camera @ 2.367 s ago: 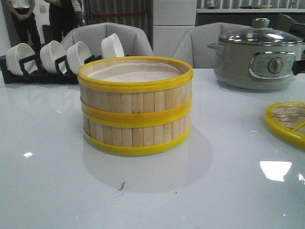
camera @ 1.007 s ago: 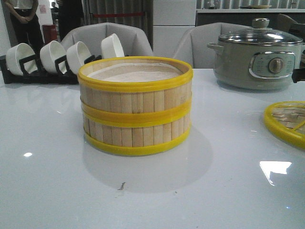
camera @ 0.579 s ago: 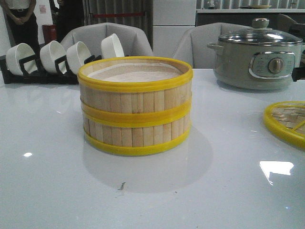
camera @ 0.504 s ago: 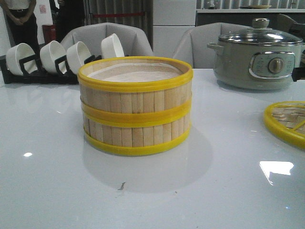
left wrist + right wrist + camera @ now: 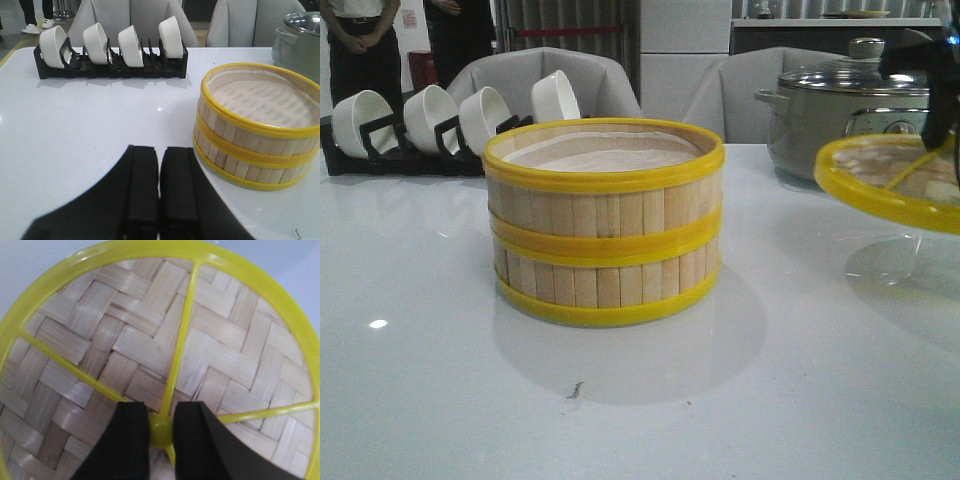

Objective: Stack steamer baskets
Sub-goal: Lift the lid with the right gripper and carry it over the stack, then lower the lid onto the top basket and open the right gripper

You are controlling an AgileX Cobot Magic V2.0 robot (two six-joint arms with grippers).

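Two steamer baskets (image 5: 604,220) stand stacked one on the other in the middle of the table; they also show in the left wrist view (image 5: 257,125), with the pale liner visible in the top one. My right gripper (image 5: 161,412) is shut on the yellow knob of the woven bamboo lid (image 5: 150,340) and holds the lid (image 5: 890,180) tilted in the air at the right, above the table. My left gripper (image 5: 160,152) is shut and empty, high over the table just left of the stack.
A grey-green electric pot (image 5: 840,110) with a glass lid stands at the back right, partly behind the lifted lid. A black rack with several white bowls (image 5: 450,120) stands at the back left. Chairs and people are beyond the table.
The woven lid lay flat on the table at the right edge; now it is lifted and tilted in my right gripper, higher and further left. The stacked baskets have not moved.
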